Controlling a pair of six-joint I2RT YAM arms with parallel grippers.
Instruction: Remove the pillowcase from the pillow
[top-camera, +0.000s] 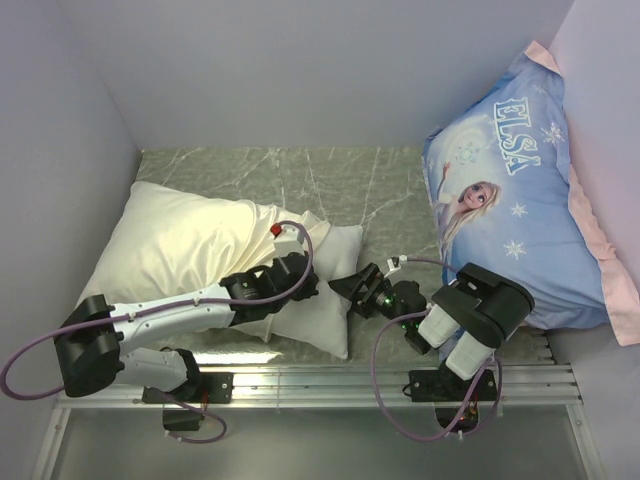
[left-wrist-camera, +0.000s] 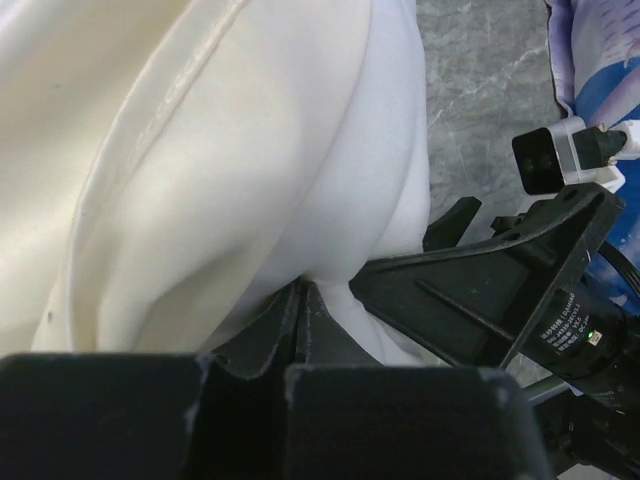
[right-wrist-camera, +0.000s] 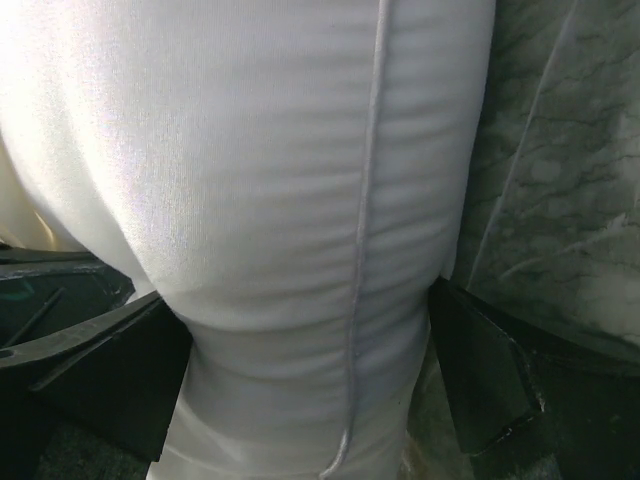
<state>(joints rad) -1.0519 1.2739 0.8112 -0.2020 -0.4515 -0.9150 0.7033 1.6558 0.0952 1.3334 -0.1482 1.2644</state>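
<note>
Field notes, from the remote desk.

- The pillowcase (top-camera: 180, 245) lies on the left half of the table (top-camera: 300, 175). It is cream and wrinkled, with its far-left corner near the side wall.
- The pillow (top-camera: 335, 285) is mostly inside the case. Its bare white end sticks out of the case mouth toward the middle of the table.
- Left gripper (top-camera: 303, 272) sits on top at the case mouth. In my left wrist view its jaws are pressed fully together. Cloth is bunched against the tips just where cream meets white, and I cannot tell whether any layer is caught between them. The case hem (left-wrist-camera: 165, 100) runs diagonally up the left of that view.
- Right gripper (top-camera: 360, 290) comes in from the right at the bare end. Its jaws are spread as wide as they go.
- In the right wrist view the white end with its piped seam (right-wrist-camera: 365, 200) bulges between the two fingers (right-wrist-camera: 110, 370). The cloth looks to touch both of them, but they are not clamped on it.
- A blue printed cushion (top-camera: 520, 190) leans in the far right corner, apart from both grippers.
</note>
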